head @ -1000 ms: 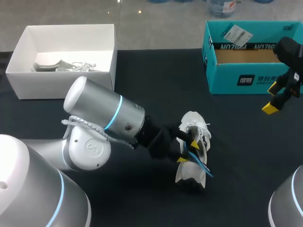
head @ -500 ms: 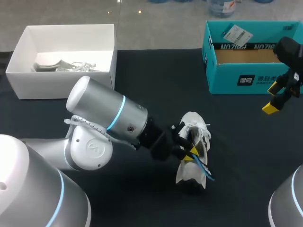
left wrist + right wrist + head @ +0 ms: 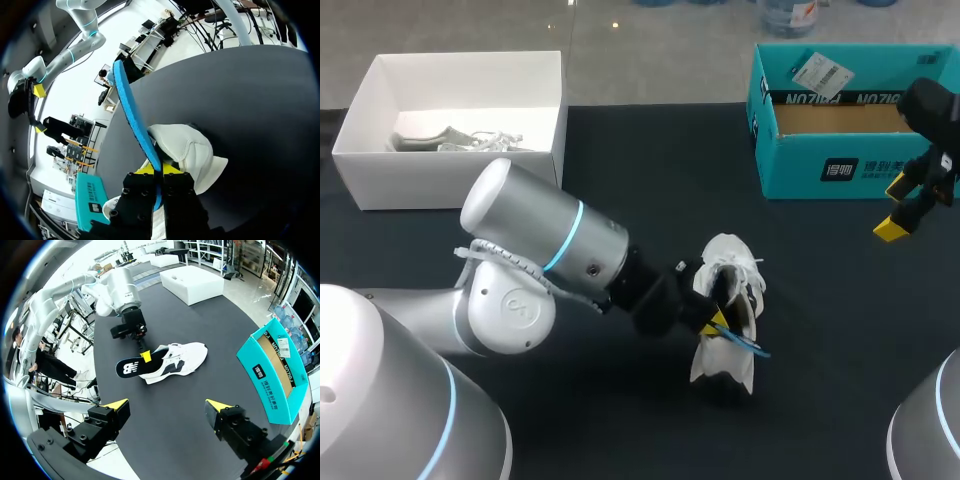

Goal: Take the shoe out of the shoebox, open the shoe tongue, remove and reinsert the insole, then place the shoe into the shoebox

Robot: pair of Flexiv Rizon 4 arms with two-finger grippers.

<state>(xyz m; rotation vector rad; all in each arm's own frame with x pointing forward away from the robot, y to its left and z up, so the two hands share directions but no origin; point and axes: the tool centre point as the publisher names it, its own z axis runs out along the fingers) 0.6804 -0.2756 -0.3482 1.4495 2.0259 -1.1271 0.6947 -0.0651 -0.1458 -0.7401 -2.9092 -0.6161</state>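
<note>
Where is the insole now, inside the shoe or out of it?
Partly out. The left gripper pinches the insole, and much of it sticks out beyond the shoe.

A white shoe (image 3: 182, 356) with dark side marks, a blue-backed black insole (image 3: 129, 367), a teal shoebox (image 3: 820, 172), a white box (image 3: 450, 165), a black table (image 3: 650, 170).

Black table (image 3: 650, 160) (matte top)

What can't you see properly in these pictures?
- Head view: the shoe's inside, hidden by the left gripper and insole.
- Head view: the teal shoebox's right end, behind the right gripper.
- Head view: the things in the white box, too small to tell.
</note>
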